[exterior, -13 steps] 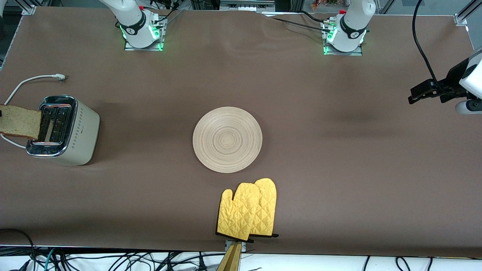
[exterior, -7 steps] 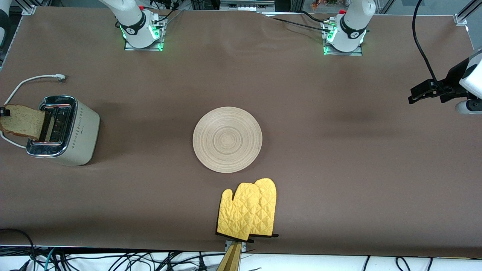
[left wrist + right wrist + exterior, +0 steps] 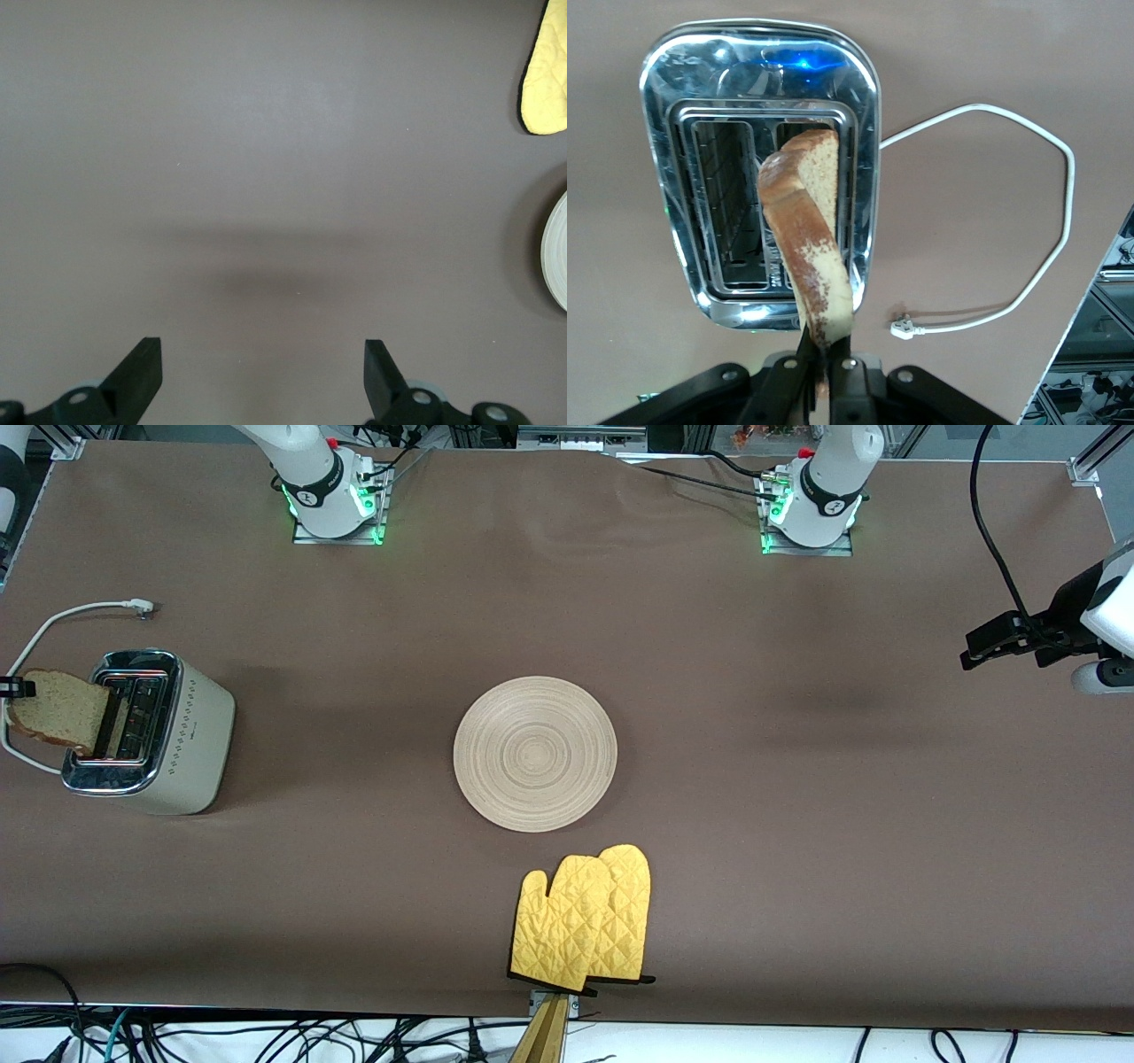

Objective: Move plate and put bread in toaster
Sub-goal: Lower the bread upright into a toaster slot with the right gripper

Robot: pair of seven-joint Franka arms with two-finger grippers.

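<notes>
- Since a second ago the bread has moved level toward the toaster, its lower corner now at the slot; the plate, mitts and left arm have not shifted.
- The right gripper is clamped on the bread's crust edge, holding the slice on edge and tilted over the toaster's chrome top, above the slot at the table-edge side. In the front view only a dark finger tip shows at the frame's edge.
- The toaster stands at the right arm's end of the table, both slots bare, its white cord looping on the cloth beside it.
- The plate lies flat at mid-table, nothing on it.
- Two yellow mitts lie overlapped, nearer the front camera than the plate, just apart from it.
- The left gripper waits with fingers spread wide, holding nothing, over bare brown cloth at the left arm's end of the table, well apart from the plate.
</notes>
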